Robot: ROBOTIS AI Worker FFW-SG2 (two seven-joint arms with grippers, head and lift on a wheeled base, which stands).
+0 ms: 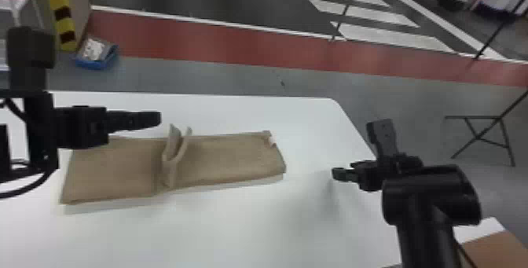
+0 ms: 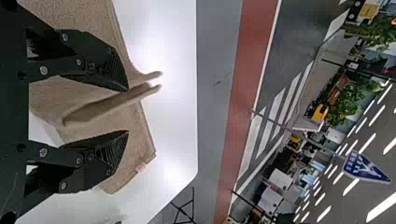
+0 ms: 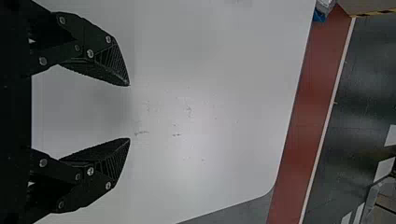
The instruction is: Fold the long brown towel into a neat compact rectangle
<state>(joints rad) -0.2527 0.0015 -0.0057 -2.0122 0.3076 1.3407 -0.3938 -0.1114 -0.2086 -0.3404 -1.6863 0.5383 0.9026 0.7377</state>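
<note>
The brown towel (image 1: 224, 157) lies as a long folded strip across the white table, with a raised, pinched-up ridge standing near its middle. My left gripper (image 1: 159, 118) is over the towel's left half, at the far edge and left of the ridge. In the left wrist view the left gripper (image 2: 128, 110) is open, with the towel's ridge (image 2: 109, 103) showing beyond and between its fingers. To the right of the towel, above the table, is my right gripper (image 1: 340, 174); in the right wrist view the right gripper (image 3: 129, 112) stands open, holding nothing.
The white table (image 1: 306, 216) has its far right corner rounded, and its right edge runs beneath the right arm. On the floor beyond sits a blue box (image 1: 96, 54). A brown board (image 1: 497, 249) lies at the lower right corner.
</note>
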